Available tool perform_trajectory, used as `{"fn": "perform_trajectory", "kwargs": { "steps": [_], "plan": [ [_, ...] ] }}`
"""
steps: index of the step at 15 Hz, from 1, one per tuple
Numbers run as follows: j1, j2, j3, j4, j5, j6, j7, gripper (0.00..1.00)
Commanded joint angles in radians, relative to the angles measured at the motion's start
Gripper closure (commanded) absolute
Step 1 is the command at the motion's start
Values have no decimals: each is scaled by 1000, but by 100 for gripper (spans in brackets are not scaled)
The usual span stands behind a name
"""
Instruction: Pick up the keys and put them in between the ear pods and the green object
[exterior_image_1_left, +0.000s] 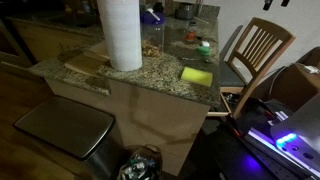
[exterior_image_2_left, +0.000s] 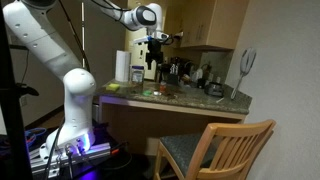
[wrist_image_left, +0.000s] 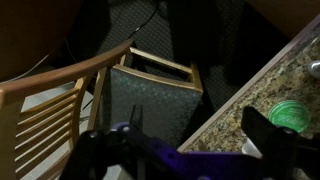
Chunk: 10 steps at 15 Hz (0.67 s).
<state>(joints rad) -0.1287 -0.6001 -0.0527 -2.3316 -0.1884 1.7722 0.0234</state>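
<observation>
In an exterior view my gripper (exterior_image_2_left: 154, 66) hangs well above the granite counter (exterior_image_2_left: 170, 97). In the wrist view its fingers (wrist_image_left: 205, 140) are apart with nothing between them, over the counter's edge. The small bright green object (wrist_image_left: 290, 112) lies on the counter near the right finger; it also shows in an exterior view (exterior_image_1_left: 205, 46). A small cluttered item (exterior_image_1_left: 152, 48) beside the paper towel roll is a clear jar with a purple lid. A pale spot at the wrist view's right edge (wrist_image_left: 315, 68) may be the ear pods.
A tall paper towel roll (exterior_image_1_left: 123, 35) and a yellow sponge (exterior_image_1_left: 197, 75) stand on the counter. A wooden chair (exterior_image_1_left: 255, 55) sits by the counter's end and shows in the wrist view (wrist_image_left: 60, 100). A metal bin (exterior_image_1_left: 62, 128) stands below. Bottles crowd the counter's back (exterior_image_2_left: 190, 75).
</observation>
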Motion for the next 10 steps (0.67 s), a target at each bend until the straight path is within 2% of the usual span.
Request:
{"fn": "perform_trajectory", "kwargs": {
  "steps": [1, 3, 5, 7, 8, 10],
  "plan": [
    [8, 0, -6, 2, -3, -2, 4, 0],
    [8, 6, -5, 14, 7, -46, 9, 0],
    [-9, 9, 7, 16, 27, -63, 101, 0],
    [-5, 13, -2, 20, 103, -60, 183, 0],
    [0, 117, 20, 200, 144, -117, 237, 0],
    [-8, 158, 40, 269, 168, -101, 318, 0]
  ]
}}
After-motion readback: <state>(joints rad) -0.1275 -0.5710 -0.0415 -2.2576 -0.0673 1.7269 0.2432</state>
